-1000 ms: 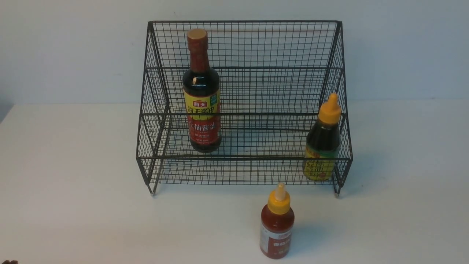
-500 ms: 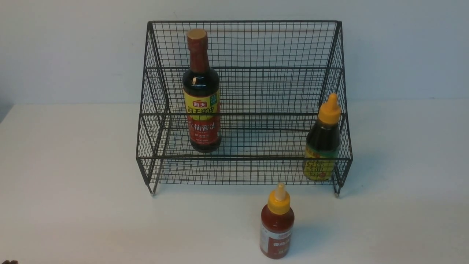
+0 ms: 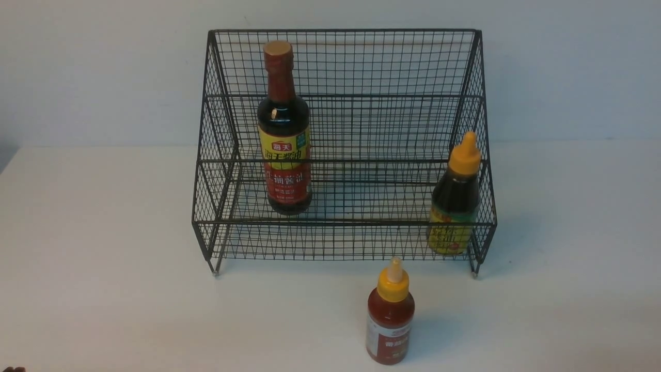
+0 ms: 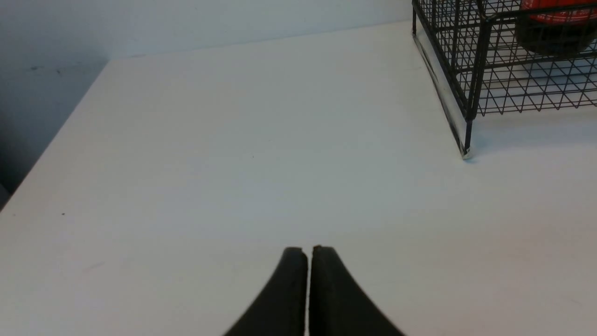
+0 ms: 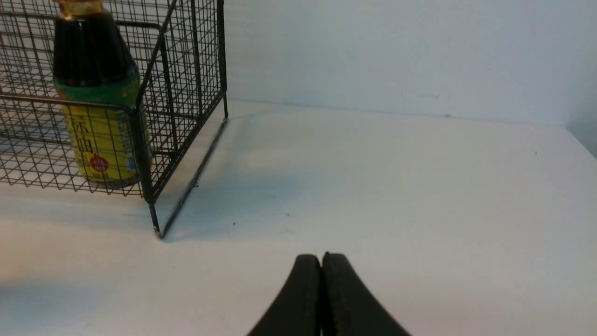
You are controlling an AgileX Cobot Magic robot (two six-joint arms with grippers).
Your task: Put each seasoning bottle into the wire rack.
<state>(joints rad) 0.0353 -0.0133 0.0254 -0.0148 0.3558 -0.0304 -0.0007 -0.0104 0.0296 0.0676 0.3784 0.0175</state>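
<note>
Grippers: we see the left gripper and the right gripper pressed fully together, empty, low over the bare table.
Nearest bottle: small red bottle stands outside, just before the wire rack.
Lower tier: squat dark bottle, right corner.
Farther in: tall soy-sauce bottle, upright.
Change: we find none across the last second; one bottle remains.

Front camera faces the wire rack; both low wrist cameras catch its corners.
</note>
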